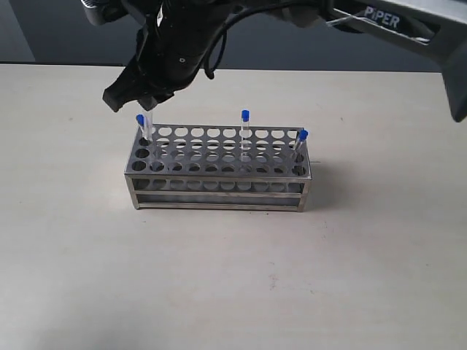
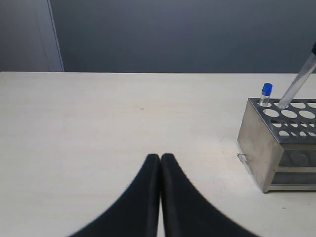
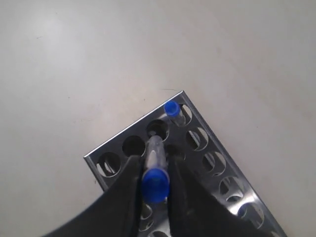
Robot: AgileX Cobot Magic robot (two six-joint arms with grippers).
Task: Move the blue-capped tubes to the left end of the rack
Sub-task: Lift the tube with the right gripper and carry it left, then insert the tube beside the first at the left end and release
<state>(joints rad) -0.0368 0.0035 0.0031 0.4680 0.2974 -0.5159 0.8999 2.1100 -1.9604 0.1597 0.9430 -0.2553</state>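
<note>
Blue-capped tube (image 3: pixel 155 183), clamped in the right pincer (image 3: pixel 154 163), tilts into a left-end hole of the rack (image 1: pixel 219 182); left pincer (image 2: pixel 160 159) closed, empty.

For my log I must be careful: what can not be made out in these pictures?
Right wrist view: the held tube's depth in the rack.
Exterior view: that tube's cap, behind the gripper.
Left wrist view: most of the rack and that cap, cut off by the edge.
Exterior view: the left gripper, out of frame.
</note>
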